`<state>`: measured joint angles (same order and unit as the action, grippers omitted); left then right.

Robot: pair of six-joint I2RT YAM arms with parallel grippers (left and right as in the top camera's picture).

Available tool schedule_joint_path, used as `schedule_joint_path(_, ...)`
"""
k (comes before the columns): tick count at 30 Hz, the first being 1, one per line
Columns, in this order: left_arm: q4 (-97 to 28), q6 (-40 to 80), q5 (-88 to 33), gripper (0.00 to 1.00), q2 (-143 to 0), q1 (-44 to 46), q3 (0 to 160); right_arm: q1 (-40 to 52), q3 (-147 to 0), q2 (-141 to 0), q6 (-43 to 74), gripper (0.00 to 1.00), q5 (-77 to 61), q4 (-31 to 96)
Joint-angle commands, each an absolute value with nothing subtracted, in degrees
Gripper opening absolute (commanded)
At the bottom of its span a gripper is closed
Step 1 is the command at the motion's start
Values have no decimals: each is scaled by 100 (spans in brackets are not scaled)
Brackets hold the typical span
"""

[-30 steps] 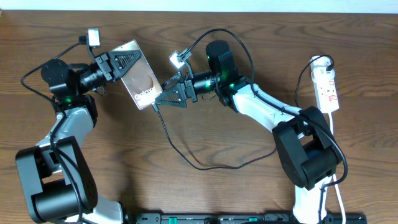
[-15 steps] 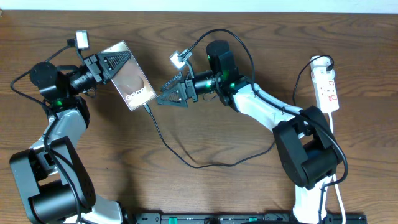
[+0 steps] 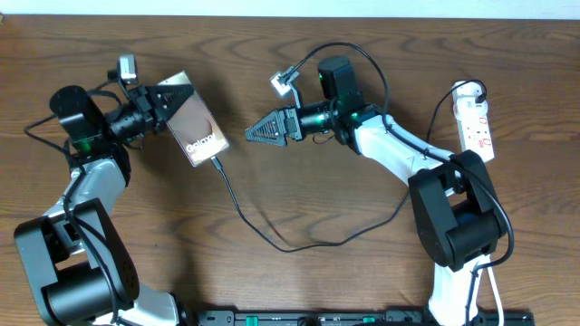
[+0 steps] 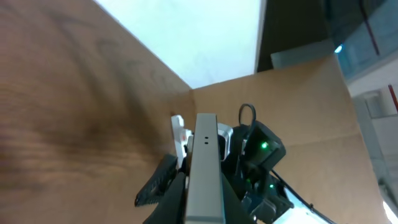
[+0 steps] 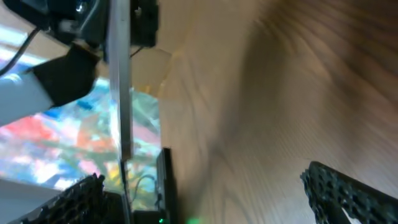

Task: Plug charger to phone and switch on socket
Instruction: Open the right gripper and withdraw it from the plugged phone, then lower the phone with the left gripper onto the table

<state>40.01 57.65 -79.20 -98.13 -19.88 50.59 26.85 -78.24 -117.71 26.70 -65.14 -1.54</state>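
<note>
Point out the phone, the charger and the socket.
phone [image 3: 203,136], overhead view, middle of its screen.
charger [image 3: 290,247], overhead view, lowest bend of the cable.
socket [image 3: 478,127], overhead view, middle of its top face.

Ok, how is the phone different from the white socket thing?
The phone has a brown screen; the socket is white with red marks. The left end effector grips the phone; the socket lies flat on the table, untouched. Both are oblong.
</note>
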Motion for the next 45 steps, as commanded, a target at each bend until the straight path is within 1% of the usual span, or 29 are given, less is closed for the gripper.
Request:
schedule_joint_path(1, 3590, 4993, -7848, 7, -9806, -2008, 5085, 2659, -7902, -11723, 2222, 99, -5852, 259)
schedule_joint_path(6, 2790, 4388, -7651, 7, -9806, -2005, 5085, 2655, -7988, -11721, 1723, 99, -5054, 1227)
schedule_joint_path(10, 1944, 3848, -7227, 7, -9806, -2005, 5085, 2657, -8331, -11657, 1337, 99, -4359, 2165)
schedule_joint_path(13, 1046, 3284, -6652, 7, -9806, -1944, 5085, 2718, -8805, -11531, 1041, 99, -3548, 3083)
schedule_joint_path(16, 325, 2971, -5944, 7, -9806, -1798, 5085, 2810, -9122, -11461, 1017, 99, -3079, 3489)
schedule_joint_path(23, -572, 2539, -4805, 7, -9808, -1409, 5085, 2947, -9253, -11456, 1020, 99, -2834, 3653)
schedule_joint_path(29, -978, 2508, -4119, 7, -9808, -1168, 5085, 2967, -9253, -11456, 1022, 99, -2770, 3691)
schedule_joint_path(37, -1435, 2510, -3957, 7, -10125, -1138, 5083, 2969, -9253, -11456, 1022, 99, -2731, 3710)
schedule_joint_path(45, -1444, 2510, -4001, 7, -10663, -1138, 5085, 2969, -9253, -11456, 1022, 99, -2731, 3712)
